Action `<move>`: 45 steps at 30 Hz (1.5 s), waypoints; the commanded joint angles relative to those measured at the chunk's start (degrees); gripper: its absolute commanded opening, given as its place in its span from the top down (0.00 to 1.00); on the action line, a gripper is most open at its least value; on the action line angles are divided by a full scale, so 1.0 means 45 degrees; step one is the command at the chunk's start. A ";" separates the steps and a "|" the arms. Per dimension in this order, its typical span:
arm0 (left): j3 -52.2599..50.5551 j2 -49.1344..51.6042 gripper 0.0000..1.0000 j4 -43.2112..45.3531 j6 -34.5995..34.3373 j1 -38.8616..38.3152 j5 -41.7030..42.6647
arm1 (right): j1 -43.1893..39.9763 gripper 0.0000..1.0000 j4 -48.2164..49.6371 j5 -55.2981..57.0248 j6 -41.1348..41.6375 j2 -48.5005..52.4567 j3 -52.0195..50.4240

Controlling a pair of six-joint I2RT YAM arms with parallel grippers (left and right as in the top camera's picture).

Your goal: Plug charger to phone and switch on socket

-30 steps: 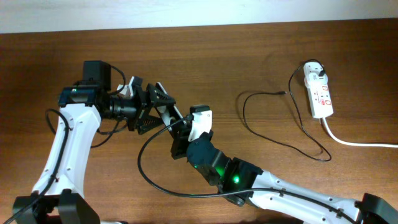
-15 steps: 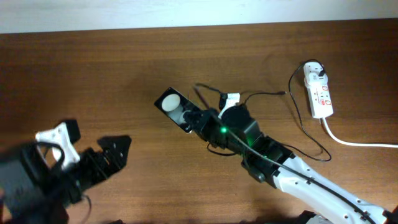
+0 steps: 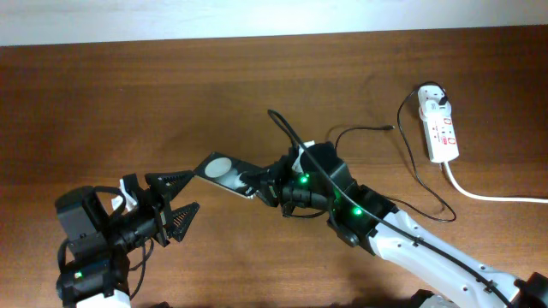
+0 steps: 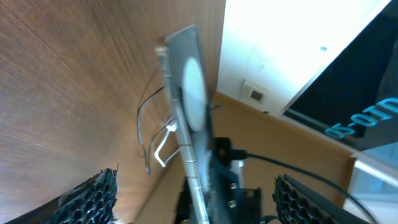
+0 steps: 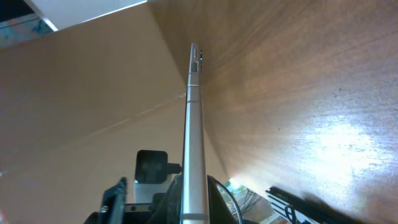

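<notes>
The phone (image 3: 224,169), a black slab with a white circle on its face, is held above the table by my right gripper (image 3: 259,186), which is shut on its right end. In the right wrist view the phone (image 5: 194,112) shows edge-on, clamped between the fingers (image 5: 194,198). My left gripper (image 3: 181,199) is open and empty, just left of the phone's free end; the phone (image 4: 185,106) stands ahead of its spread jaws (image 4: 199,202). The charger's thin black cable (image 3: 390,184) lies looped on the table, its tip (image 3: 391,128) loose. The socket strip (image 3: 442,130) lies at the far right.
A white adapter (image 3: 432,96) sits in the strip's far end. A thick white cord (image 3: 492,196) runs from the strip off the right edge. A black arm cable (image 3: 287,133) arcs over my right wrist.
My left arm has swung from the upper left to the lower left and now faces the phone with open jaws. My right gripper carried the phone right, then a little down and left.
</notes>
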 commanded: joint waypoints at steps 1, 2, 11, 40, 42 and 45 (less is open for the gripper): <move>0.0024 0.0005 0.16 0.0359 -0.1588 -0.0199 -0.0141 | 0.0559 0.96 0.0651 0.0374 0.0345 -0.0073 0.0282; 0.0024 0.0005 0.16 0.0578 -0.1962 -0.0578 -0.0437 | 0.0709 0.96 0.0709 0.0437 0.0714 -0.0073 0.0282; 0.0024 0.1860 0.36 0.4464 -0.5212 -0.4507 -0.3317 | 0.1030 0.96 0.0806 0.0617 0.0452 -0.0078 0.0282; 0.0024 0.2851 1.00 0.5212 -0.4352 -0.4498 -0.3487 | 0.1015 0.53 -0.2730 -0.0291 0.0826 -0.0087 0.0282; 0.0024 0.2851 1.00 0.5212 -0.3444 -0.4498 -0.3483 | 0.0928 0.49 -0.3123 -0.0291 0.0826 -0.0087 0.0282; 0.0024 0.2905 1.00 0.5022 0.1292 -0.4498 -0.4153 | 0.0330 0.38 -0.3128 -0.0160 -0.0151 -0.0092 0.0282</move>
